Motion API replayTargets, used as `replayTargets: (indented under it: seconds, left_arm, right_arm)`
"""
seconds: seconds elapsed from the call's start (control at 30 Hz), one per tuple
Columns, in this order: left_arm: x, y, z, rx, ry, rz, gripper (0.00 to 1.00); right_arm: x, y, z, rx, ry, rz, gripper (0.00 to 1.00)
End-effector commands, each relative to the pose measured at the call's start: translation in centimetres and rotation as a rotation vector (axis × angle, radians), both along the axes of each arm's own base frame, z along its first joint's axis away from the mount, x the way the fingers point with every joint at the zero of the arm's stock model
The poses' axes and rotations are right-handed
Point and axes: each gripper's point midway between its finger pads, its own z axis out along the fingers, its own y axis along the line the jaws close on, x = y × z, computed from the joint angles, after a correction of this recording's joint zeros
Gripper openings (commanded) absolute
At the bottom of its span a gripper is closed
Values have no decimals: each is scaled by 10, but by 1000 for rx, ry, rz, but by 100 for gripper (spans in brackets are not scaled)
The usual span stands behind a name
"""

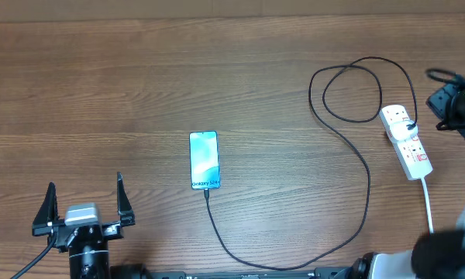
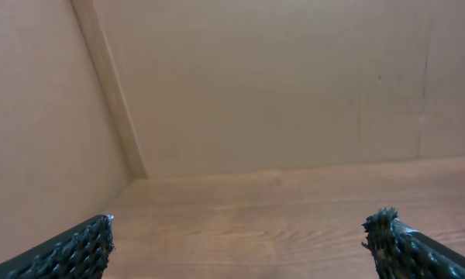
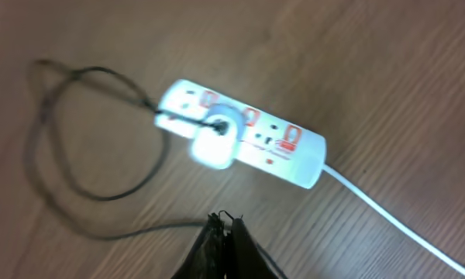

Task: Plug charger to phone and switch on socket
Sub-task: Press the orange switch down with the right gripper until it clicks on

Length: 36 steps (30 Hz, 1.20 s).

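Note:
The phone [image 1: 204, 160] lies screen up at the table's middle, its light blue screen lit. The black charger cable [image 1: 366, 186] meets the phone's near edge, runs in a wide curve to the right, loops, and ends at a white adapter [image 3: 213, 144] plugged into the socket strip [image 1: 406, 142], which also shows in the right wrist view [image 3: 283, 147]. My right gripper [image 3: 225, 221] is shut and empty, hovering just beside the strip; in the overhead view [image 1: 442, 102] it is to the strip's right. My left gripper [image 1: 84, 203] is open and empty at the near left, far from the phone.
The strip's white cord [image 1: 428, 203] runs toward the near right edge. The cable's loop [image 1: 355, 87] lies behind the strip. A cardboard wall [image 2: 256, 85] stands at the table's far side in the left wrist view.

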Motion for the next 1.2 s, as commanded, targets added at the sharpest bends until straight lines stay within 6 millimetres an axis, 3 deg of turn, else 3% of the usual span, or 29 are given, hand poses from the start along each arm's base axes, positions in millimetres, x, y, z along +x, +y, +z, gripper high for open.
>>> replayTargets:
  seconds: [0.0, 0.27, 0.4, 1.17]
  left_arm:
    - [-3, 3, 0, -7, -5, 19, 100]
    - [-3, 3, -5, -8, 16, 19, 100]
    - [-3, 3, -6, -8, 19, 19, 100]
    - [-3, 3, -8, -8, 26, 19, 100]
  right_arm:
    - [7, -22, -38, 74, 48, -63, 4]
    - [26, -35, -120, 254, 142, -48, 4]
    - [27, -34, -144, 283, 189, -30, 4]
    - [30, -33, -191, 337, 253, -14, 4]
